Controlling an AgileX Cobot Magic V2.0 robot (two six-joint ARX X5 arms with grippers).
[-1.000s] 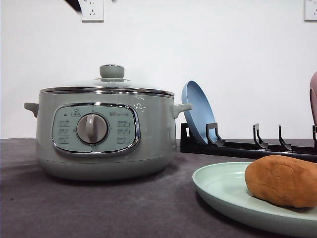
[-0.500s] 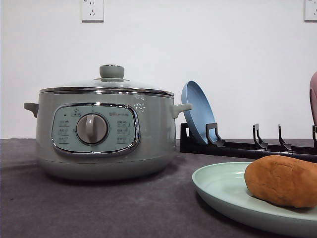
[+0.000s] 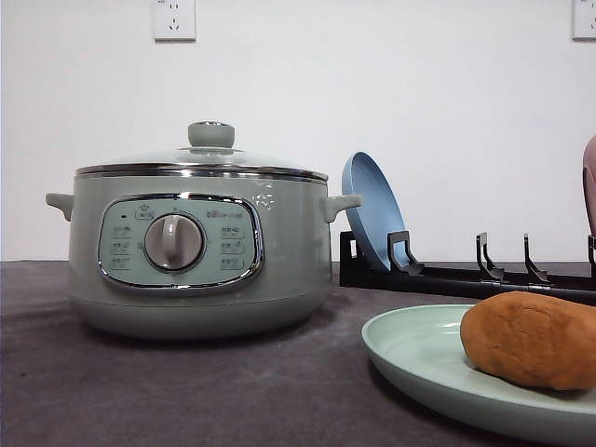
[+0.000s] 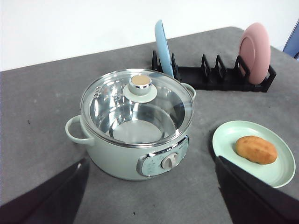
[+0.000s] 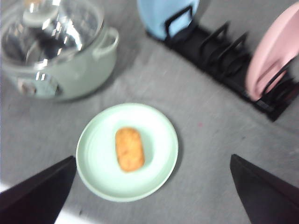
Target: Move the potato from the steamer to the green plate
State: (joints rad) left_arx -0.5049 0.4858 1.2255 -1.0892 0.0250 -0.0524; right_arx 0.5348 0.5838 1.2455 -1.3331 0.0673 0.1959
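The orange-brown potato (image 3: 531, 337) lies on the pale green plate (image 3: 410, 349) at the front right of the grey table. It rests almost at the centre of the plate (image 5: 98, 149) in the right wrist view. The sage-green steamer (image 3: 196, 251) stands to the left with its glass lid (image 4: 140, 88) on, and its pot looks empty through the glass. My left gripper (image 4: 151, 159) hangs open high over the steamer's front. My right gripper (image 5: 152, 158) hangs open high over the plate and potato (image 5: 129, 149). Neither holds anything.
A black dish rack (image 3: 447, 277) runs along the back right, behind the plate. A blue plate (image 3: 372, 209) stands upright at its left end and a pink plate (image 4: 254, 51) at its right end. Bare grey cloth lies in front of the steamer.
A dark piece of an arm at the top left of the front view one second ago has left the picture. The steamer, plate and potato have stayed put.
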